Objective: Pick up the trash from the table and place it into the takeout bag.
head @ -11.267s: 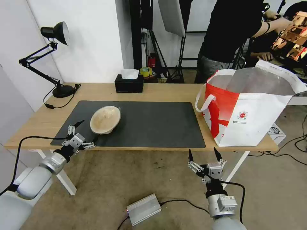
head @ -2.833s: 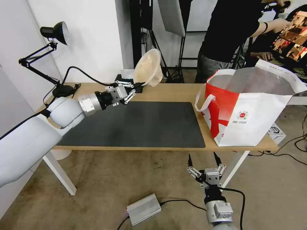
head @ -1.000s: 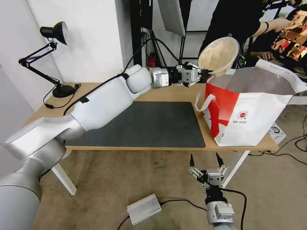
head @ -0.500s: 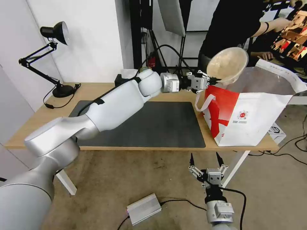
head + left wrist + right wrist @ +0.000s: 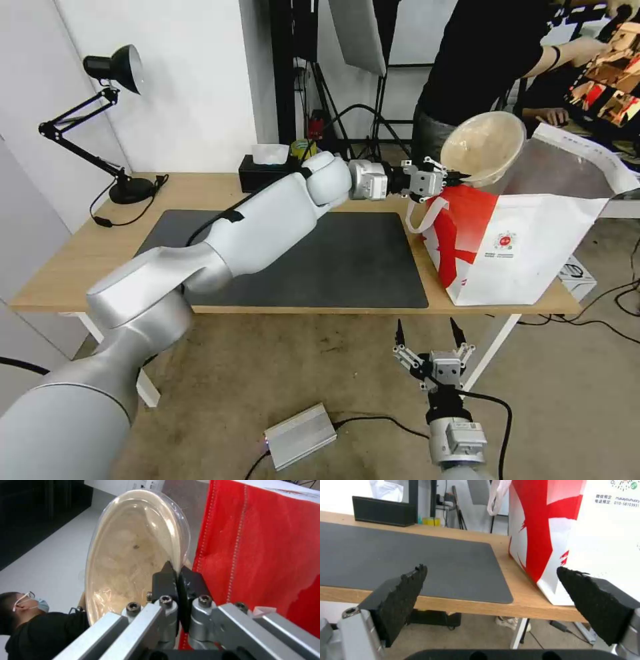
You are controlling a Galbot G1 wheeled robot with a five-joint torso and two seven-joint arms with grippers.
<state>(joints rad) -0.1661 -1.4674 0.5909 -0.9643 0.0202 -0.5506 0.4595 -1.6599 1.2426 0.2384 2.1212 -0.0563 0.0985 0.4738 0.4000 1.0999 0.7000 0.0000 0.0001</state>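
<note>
Head view: left end effector (image 5: 459, 177) pinches the beige bowl (image 5: 483, 148) over the takeout bag (image 5: 533, 220); right end effector (image 5: 427, 331) spread wide

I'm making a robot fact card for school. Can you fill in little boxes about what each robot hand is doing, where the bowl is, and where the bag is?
left gripper: shut on the rim of the beige bowl
bowl position: tilted, above the open mouth of the takeout bag
right gripper: open, low in front of the table
bag position: standing at the table's right end, beside the dark mat
</note>
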